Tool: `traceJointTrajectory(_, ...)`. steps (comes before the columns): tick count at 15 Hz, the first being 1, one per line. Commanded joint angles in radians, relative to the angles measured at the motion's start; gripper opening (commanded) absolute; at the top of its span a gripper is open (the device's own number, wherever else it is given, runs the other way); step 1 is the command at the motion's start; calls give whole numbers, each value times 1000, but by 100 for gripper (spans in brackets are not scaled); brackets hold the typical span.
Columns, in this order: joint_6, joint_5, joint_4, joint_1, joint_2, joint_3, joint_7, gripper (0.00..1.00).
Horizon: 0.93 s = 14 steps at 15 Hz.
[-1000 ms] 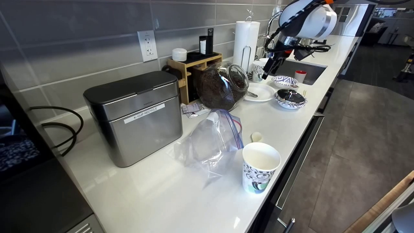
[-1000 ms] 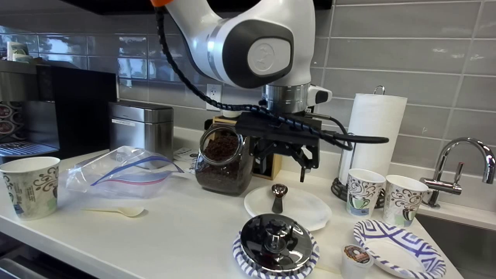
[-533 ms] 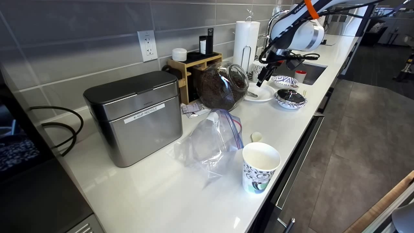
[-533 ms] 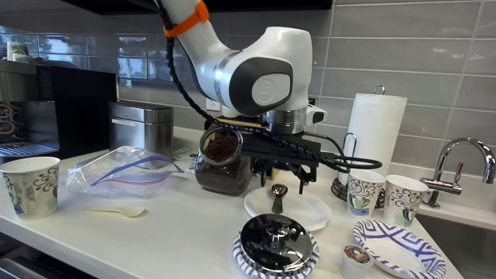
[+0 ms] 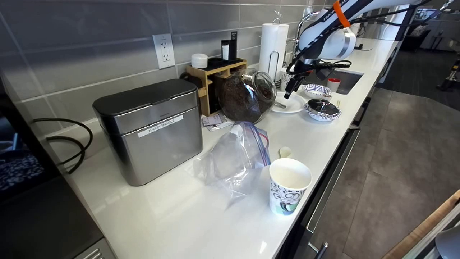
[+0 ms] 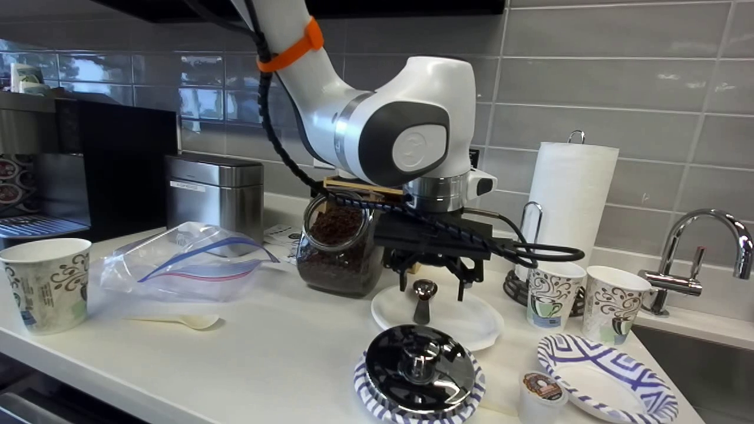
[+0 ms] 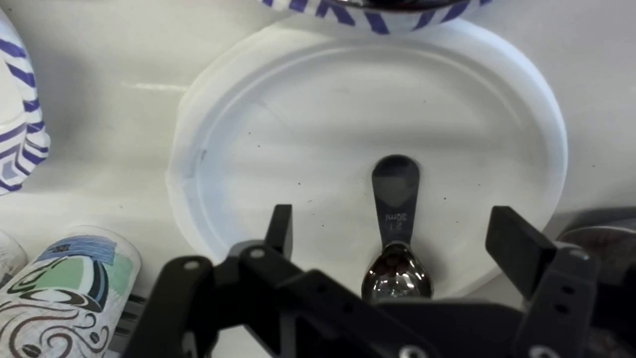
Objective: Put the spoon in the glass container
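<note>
Working left to right in an exterior view, we record first a scroll-printed white paper cup [image 6: 47,288], upright near the edge of the smooth white counter [image 6: 265,365]. A cream plastic spoon [image 6: 187,320] lies flat near it; behind, we log a clear plastic zip bag [image 6: 182,268] and, to its right, a rounded glass jar [image 6: 344,271] of dark brown grains [image 6: 337,227], its slanted mouth towards the camera.

In both exterior views we find the white-and-grey robot arm [image 6: 436,94] lower than a second ago, with more of its orange band [image 6: 293,48] showing. Its black two-fingered gripper [image 6: 432,292] has come down nearer the round white plate [image 6: 465,321]; we note the jaws spread wide, about as far apart as before.

Beneath, on the plate, lies the shiny metal spoon [image 7: 396,223] with a dark flat handle, unmoved since the earlier frames. In the wrist view we see it between the fingers [image 7: 516,248], apart from both.

In front of the plate we log a glossy black round lid [image 6: 418,368] resting on a blue-and-white striped paper bowl [image 6: 363,386]. Farther right stand two upright paper cups [image 6: 555,297], in the same places as a second ago.
</note>
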Motion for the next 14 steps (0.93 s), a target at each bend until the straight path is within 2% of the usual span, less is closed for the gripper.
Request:
traceJointTrajectory(1, -13, 25, 28, -54, 38, 70, -51, 100)
traceJointTrajectory(14, -10, -13, 133, -71, 154, 98, -53, 100)
